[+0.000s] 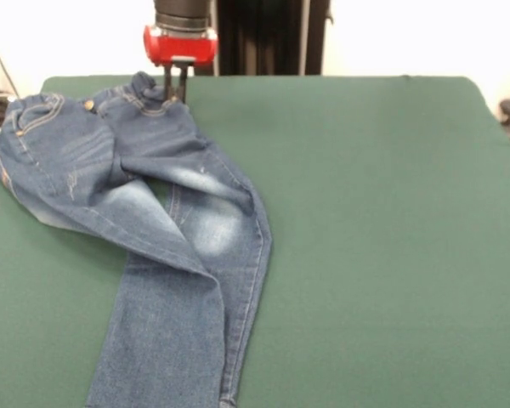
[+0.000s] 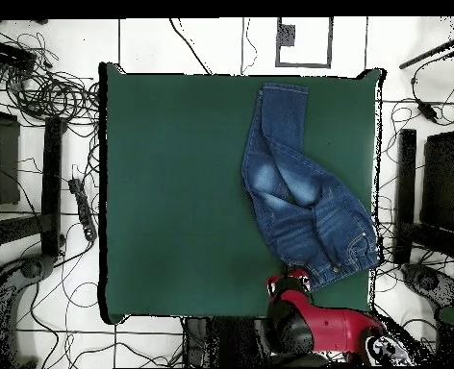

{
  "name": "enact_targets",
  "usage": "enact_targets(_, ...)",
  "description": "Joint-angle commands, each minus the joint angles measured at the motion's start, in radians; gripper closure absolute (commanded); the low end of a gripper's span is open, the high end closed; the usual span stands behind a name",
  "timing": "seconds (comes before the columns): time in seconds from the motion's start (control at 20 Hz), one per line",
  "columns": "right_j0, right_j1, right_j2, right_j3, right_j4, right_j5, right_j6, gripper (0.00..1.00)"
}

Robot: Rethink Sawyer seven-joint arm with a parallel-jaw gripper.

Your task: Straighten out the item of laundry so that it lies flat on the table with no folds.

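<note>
The small blue denim jeans (image 1: 166, 229) lie crumpled on the left part of the dark green table (image 1: 365, 212). The waist is at the far side, and the legs cross and overlap, running to the near edge. One leg is folded over the other at the faded thigh patches. My gripper (image 1: 177, 95) comes down at the far edge, and its fingers are closed together on the waistband's right end. In the overhead view the jeans (image 2: 303, 202) lie on the table's (image 2: 173, 192) right side, and the gripper (image 2: 290, 281) is at the waistband's lower left corner.
The red arm (image 2: 322, 327) reaches in from the table's bottom edge in the overhead view. Cables (image 2: 48, 91) and dark stands lie on the floor around the table. Bare green top spreads to the right of the jeans in the front view.
</note>
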Motion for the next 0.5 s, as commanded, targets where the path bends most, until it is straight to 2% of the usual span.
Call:
enact_targets(0.05, 0.029, -0.018, 0.102, 0.011, 0.092, 0.037, 0.217, 1.0)
enact_targets(0.5, 0.064, -0.021, 0.088, 0.016, 0.122, 0.029, 0.211, 1.0)
